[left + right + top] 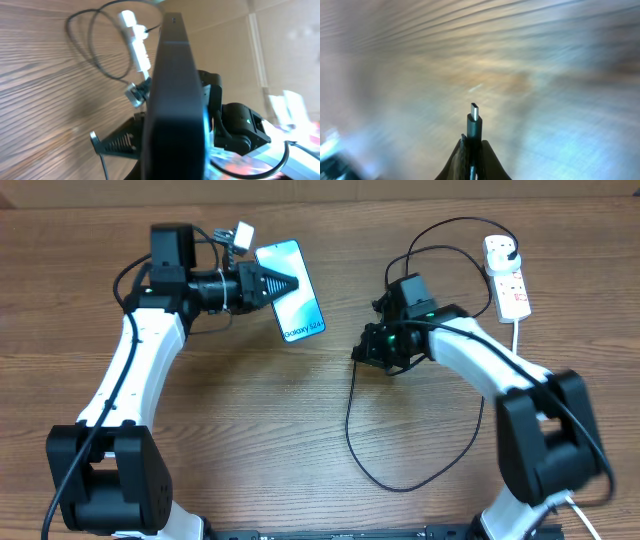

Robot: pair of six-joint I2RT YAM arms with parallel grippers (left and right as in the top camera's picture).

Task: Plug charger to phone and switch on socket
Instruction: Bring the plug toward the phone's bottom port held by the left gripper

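The phone (302,310), with its teal screen lit, is held off the table at the back left by my left gripper (290,283), which is shut on its upper part. In the left wrist view the phone (172,100) shows edge-on and dark, with one finger (120,142) beside it. My right gripper (364,350) is shut on the charger's connector, whose metal tip (474,117) sticks out above the fingers (472,150). The tip is a short way right of the phone and apart from it. The black cable (349,420) loops over the table to the white plug (500,248) in the white socket (507,275).
The socket's thick white lead (516,330) runs toward the front beside my right arm. The cable's loop lies on the wooden table in front of the right gripper (400,480). The socket (136,42) and my right arm (235,127) also show in the left wrist view.
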